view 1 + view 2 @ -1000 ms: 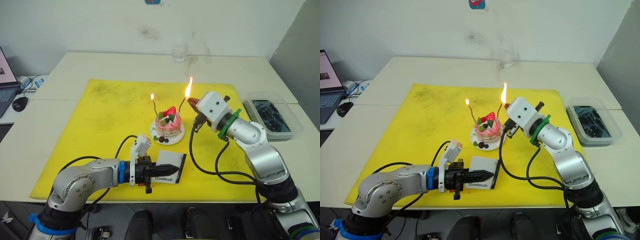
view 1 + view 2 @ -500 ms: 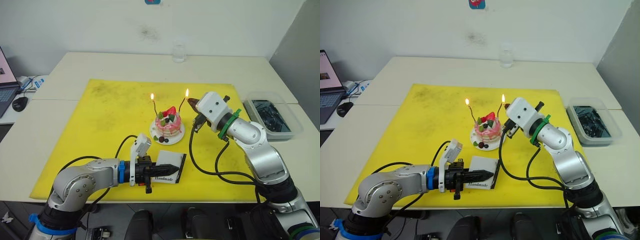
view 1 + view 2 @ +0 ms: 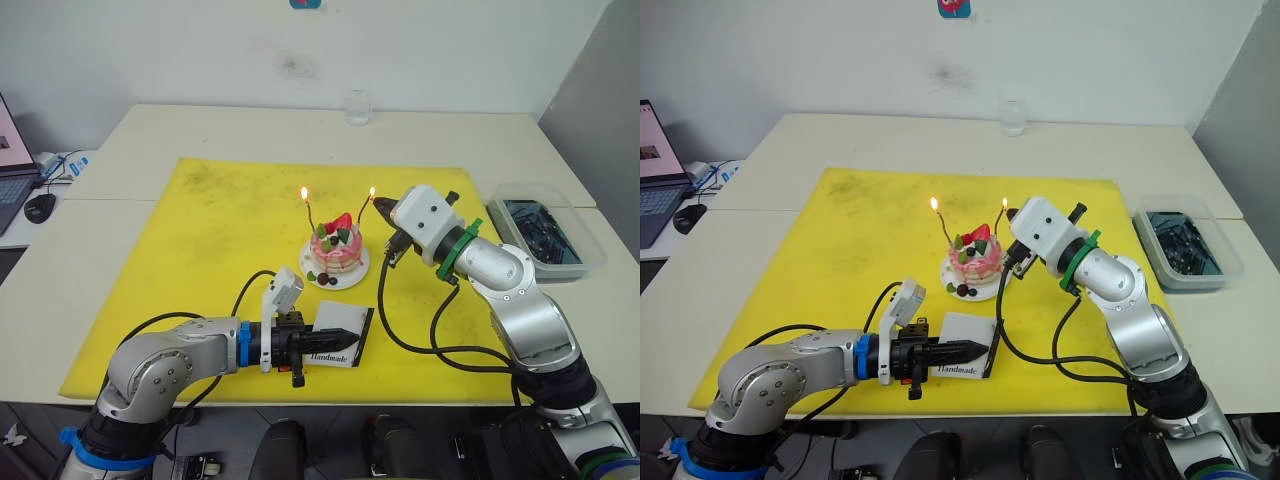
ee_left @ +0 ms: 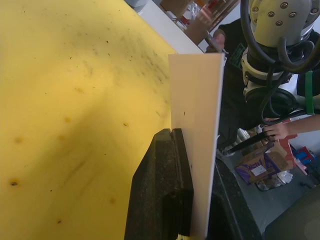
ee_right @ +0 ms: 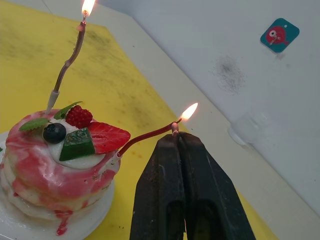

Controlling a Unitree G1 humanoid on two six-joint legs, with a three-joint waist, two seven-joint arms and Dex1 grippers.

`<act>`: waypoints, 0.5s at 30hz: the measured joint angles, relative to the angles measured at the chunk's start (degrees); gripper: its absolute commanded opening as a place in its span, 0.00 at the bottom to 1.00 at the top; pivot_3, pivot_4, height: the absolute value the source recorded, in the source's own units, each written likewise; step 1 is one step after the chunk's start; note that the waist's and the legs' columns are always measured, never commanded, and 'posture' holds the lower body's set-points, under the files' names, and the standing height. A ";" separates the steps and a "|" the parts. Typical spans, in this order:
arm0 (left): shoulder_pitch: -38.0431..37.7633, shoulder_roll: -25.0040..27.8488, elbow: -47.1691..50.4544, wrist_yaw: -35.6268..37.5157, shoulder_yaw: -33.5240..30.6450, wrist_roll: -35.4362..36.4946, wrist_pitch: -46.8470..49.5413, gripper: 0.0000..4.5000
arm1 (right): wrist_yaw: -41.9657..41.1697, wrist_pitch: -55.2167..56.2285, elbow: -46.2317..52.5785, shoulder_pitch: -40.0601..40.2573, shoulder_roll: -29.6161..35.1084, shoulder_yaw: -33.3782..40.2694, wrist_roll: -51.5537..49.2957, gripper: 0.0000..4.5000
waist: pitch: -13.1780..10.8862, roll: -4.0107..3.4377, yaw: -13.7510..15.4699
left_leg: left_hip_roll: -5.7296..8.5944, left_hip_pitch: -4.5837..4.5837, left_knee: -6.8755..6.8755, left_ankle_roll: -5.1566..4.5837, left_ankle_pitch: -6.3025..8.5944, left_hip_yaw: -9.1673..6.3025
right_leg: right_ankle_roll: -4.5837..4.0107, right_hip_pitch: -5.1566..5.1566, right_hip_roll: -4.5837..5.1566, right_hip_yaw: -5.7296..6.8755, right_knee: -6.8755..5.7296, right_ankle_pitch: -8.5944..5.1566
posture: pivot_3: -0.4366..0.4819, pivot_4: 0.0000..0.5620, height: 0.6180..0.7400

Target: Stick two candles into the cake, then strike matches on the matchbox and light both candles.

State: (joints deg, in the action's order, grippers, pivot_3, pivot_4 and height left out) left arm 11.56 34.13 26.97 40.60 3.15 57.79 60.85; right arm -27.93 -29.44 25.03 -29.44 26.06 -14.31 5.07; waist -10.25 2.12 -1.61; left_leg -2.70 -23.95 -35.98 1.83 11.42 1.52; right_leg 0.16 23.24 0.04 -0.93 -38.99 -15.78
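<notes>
The pink-and-white cake (image 3: pixel 335 252) stands on its small plate in the middle of the yellow mat (image 3: pixel 200 230). Two thin candles stick up from it, both burning: the left candle (image 5: pixel 67 62) and the right candle (image 5: pixel 147 137), which leans toward my right gripper (image 5: pixel 177 137). That gripper is shut on a short match stub (image 5: pixel 174 128), held right at the right candle's flame (image 3: pixel 372 192). Near the mat's front edge my left gripper (image 3: pixel 318 342) is shut on the white matchbox (image 3: pixel 342 338), seen edge-on as a pale panel (image 4: pixel 197 140).
A clear plastic bin (image 3: pixel 545 232) with dark items sits at the right table edge. A glass (image 3: pixel 358 105) stands at the back. A mouse (image 3: pixel 40 207) and a laptop lie far left. A person's hand (image 4: pixel 280 131) shows beyond the table.
The tall flame at the right candle and match has shrunk to a small flame. Both arms have stayed almost still.
</notes>
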 measured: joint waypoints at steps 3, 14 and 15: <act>0.00 -0.02 0.00 0.03 0.02 -0.10 0.00 0.00 | -0.04 0.00 0.00 0.20 0.00 0.00 0.32 0.00 | 0.00 0.00 0.00 | 0.00 0.00 0.00 0.00 0.00 0.01 | 0.00 0.00 0.00 0.00 0.00 0.00 | 0.48 0.27 1.00; 0.01 -0.02 0.00 0.19 0.48 -0.47 -0.05 0.00 | -0.40 0.00 0.00 0.67 -0.27 0.00 0.42 0.00 | 0.00 0.00 0.00 | 0.00 0.00 0.00 0.00 0.00 0.01 | 0.00 0.00 0.00 -0.01 0.00 0.00 | 0.48 0.27 1.00; 0.01 -0.02 -0.01 0.21 0.48 -0.53 -0.07 0.00 | -0.44 0.00 0.00 0.67 -0.27 0.00 0.42 0.00 | 0.00 0.00 0.00 | 0.00 0.00 0.00 0.00 0.00 0.00 | 0.00 0.00 0.00 0.00 0.00 0.00 | 0.48 0.27 1.00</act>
State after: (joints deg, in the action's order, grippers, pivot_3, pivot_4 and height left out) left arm 11.57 34.12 26.96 40.81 3.63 57.26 60.78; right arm -28.37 -29.44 25.03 -28.78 25.79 -14.31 5.49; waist -10.24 2.12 -1.61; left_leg -2.70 -23.95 -35.98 1.83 11.42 1.53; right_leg 0.15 23.25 0.04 -0.94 -38.99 -15.78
